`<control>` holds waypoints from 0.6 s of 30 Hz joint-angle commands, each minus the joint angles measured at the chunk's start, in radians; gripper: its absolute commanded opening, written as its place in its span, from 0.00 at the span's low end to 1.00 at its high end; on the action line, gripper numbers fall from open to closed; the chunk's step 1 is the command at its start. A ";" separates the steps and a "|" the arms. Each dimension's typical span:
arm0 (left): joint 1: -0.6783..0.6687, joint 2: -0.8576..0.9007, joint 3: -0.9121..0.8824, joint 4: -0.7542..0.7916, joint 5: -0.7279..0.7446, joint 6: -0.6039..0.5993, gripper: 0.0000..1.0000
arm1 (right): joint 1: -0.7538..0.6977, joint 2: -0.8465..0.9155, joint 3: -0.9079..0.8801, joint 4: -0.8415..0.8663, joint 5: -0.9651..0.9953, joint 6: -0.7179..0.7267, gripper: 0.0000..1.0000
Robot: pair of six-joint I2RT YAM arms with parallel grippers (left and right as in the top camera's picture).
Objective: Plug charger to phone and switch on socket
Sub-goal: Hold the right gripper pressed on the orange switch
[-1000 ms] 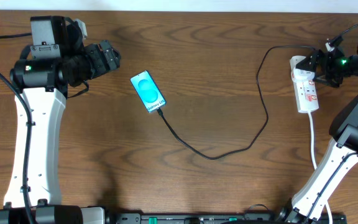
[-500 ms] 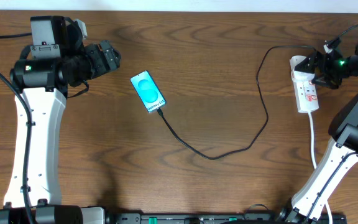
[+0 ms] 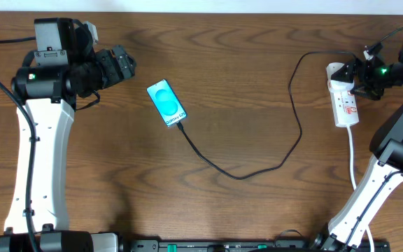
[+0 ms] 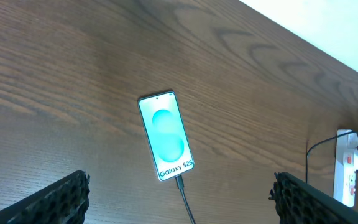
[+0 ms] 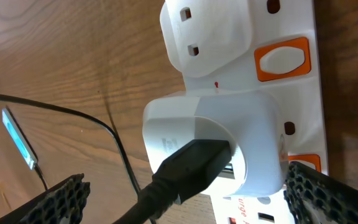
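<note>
— Left gripper (image 3: 126,66) first, what state?
— Jaws spread wide, nothing between them. In its wrist view both fingers (image 4: 58,200) sit at the bottom corners, with bare wood and the phone in the gap. It hangs over the far left of the table (image 3: 243,42).
— Phone?
— The phone (image 3: 166,103) lies flat, screen up and lit cyan, left of centre. It is to the right of that gripper and a bit nearer, not touching it. It lies at an angle, bottom edge pointing near-right.
— Charger?
— The charger (image 3: 300,129) is a thin black cable. Its plug tip meets the phone's bottom edge and looks seated. From there it runs near-right, curves across the middle, then climbs toward the far side to a white adapter (image 5: 229,134) on the socket.
— Socket?
— The socket (image 3: 347,106) is a white strip at the far right, lying near-to-far. A white cord (image 3: 352,157) leaves its near end. An orange switch (image 5: 281,59) shows beside the adapter; on or off, can't tell.
— Right gripper?
— The right gripper (image 3: 355,77) is wide apart too, holding nothing. It is at the strip's far end. In its wrist view the fingers (image 5: 328,196) flank the adapter, which has a black plug in it. Contact with the strip: can't tell.
</note>
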 commanded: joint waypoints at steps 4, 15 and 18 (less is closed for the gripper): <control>0.001 -0.001 0.008 -0.003 -0.010 0.009 0.94 | 0.007 0.026 -0.038 0.021 0.000 0.008 0.99; 0.001 -0.001 0.008 -0.003 -0.010 0.009 0.94 | 0.008 0.026 -0.063 0.031 -0.011 0.008 0.99; 0.001 -0.001 0.008 -0.003 -0.010 0.008 0.94 | 0.012 0.026 -0.063 0.026 -0.019 0.009 0.99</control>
